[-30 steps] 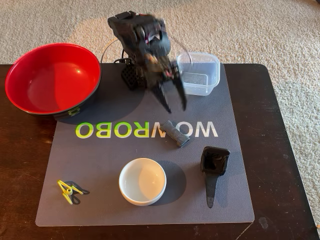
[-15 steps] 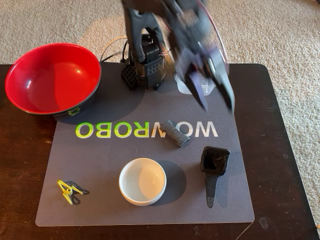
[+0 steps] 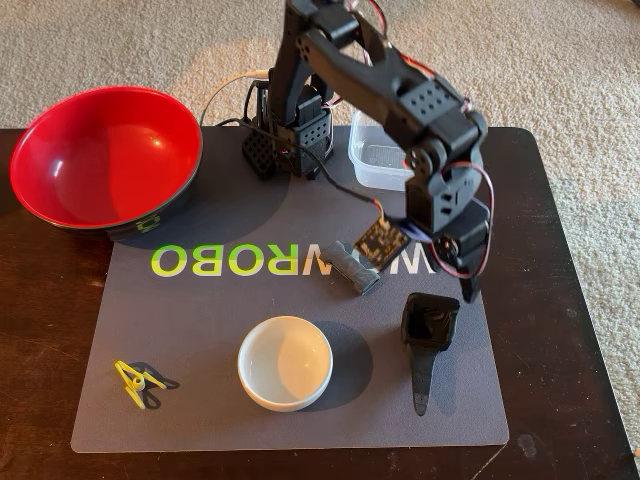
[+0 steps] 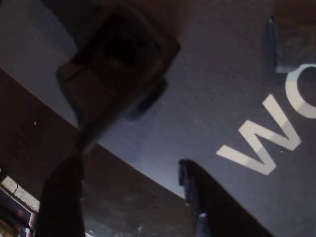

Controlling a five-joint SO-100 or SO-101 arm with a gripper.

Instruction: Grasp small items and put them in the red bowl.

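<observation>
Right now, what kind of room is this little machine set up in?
Probably a living room at home, not a lab: beige carpet surrounds a dark wooden table, and household bits such as a red bowl sit on a grey mat.

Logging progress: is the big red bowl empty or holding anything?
Empty. The fixed view shows the large glossy red bowl with a bare inside; no item lies in it.

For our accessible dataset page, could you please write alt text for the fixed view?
A black robot arm's gripper hovers just above a black scoop-shaped part on a grey mat. Also on the mat are a white bowl, a yellow-green clip and a ribbed cylinder; an empty red bowl sits at upper left.
</observation>
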